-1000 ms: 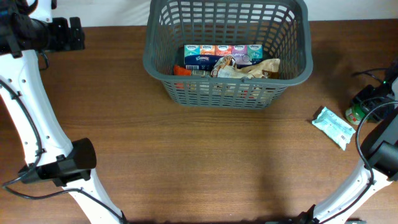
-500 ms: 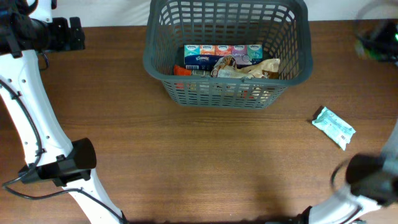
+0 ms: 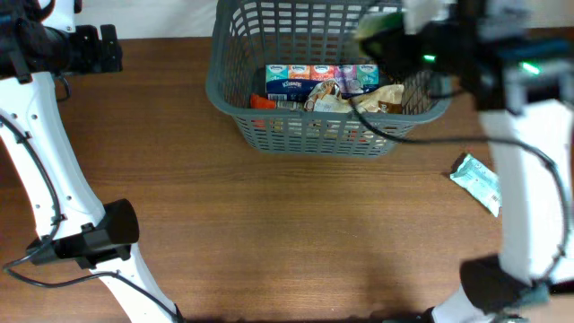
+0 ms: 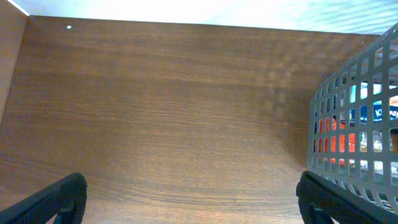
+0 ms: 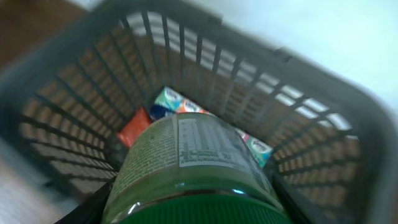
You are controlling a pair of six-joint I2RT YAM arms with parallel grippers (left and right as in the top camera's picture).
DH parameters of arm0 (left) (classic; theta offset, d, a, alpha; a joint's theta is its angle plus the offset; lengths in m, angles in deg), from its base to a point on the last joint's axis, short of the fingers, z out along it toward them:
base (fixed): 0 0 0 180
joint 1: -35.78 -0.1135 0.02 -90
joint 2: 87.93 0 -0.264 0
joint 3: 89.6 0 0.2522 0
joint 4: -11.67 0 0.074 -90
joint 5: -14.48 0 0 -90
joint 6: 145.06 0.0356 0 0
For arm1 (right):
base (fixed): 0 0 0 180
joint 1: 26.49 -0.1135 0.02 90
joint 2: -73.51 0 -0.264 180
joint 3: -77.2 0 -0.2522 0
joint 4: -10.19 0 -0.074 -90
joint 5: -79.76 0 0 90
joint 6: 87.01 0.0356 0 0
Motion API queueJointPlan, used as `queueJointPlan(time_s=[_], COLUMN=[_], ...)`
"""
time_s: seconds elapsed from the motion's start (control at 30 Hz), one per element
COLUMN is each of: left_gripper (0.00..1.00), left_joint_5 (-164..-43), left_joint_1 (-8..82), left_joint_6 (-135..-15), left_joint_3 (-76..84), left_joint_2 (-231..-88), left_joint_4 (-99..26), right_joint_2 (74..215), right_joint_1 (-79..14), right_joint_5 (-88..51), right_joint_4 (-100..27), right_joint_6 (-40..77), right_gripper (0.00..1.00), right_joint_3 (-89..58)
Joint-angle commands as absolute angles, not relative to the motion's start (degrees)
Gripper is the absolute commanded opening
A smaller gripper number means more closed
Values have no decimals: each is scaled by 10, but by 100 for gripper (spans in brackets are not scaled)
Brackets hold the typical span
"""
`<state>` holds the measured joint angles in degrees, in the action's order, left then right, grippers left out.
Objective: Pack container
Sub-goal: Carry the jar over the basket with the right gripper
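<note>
i see the container (image 3: 314, 136), a big dark grey plastic basket with lattice-slotted walls and a thick rim, standing at the far middle of the table (image 3: 296, 233). tissue packs (image 3: 321, 75) and crumpled wrappers lie on its floor. my right gripper (image 3: 399, 40) hangs blurred over its right end, clamped on a green jar (image 5: 186, 155) with a green lid. my left gripper (image 4: 193, 208) is spread wide over bare wood left of the container, holding nothing. a teal packet (image 3: 482, 182) lies well apart, to the right.

The brown wooden table (image 3: 296, 233) carries the dark grey basket (image 3: 305, 136). A small teal packet (image 3: 478, 182) lies flat on the wood, apart from the basket, to its right.
</note>
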<state>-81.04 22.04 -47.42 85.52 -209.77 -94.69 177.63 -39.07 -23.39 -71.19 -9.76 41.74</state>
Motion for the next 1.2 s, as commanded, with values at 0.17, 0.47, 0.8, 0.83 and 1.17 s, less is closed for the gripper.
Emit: queueJointPlan(time_s=[0.17,0.47,0.8,0.83,1.17], left_gripper=[99,99,99,99,99], left_joint_5=[-810,-810,-810,-810,-810], left_joint_1=[217,217,217,217,217], left_joint_6=[-479,-479,-479,-479,-479], left_joint_3=[855,855,855,855,855], left_joint_2=[-2103,-2103,-2103,-2103,-2103], left_joint_4=[-948,-948,-948,-948,-948], right_joint_2=[1917,1981,2007,2007,2021], right_joint_1=[-376,-353,-339,-339,-339], right_joint_5=[-210,-205,-196,-190,-145], right_joint_4=[-711,-706,-654,-642,-601], right_joint_6=[-109,-83,-44,-44,-19], right_gripper=[4,4,9,8,4], right_joint_3=[412,411,410,410,409])
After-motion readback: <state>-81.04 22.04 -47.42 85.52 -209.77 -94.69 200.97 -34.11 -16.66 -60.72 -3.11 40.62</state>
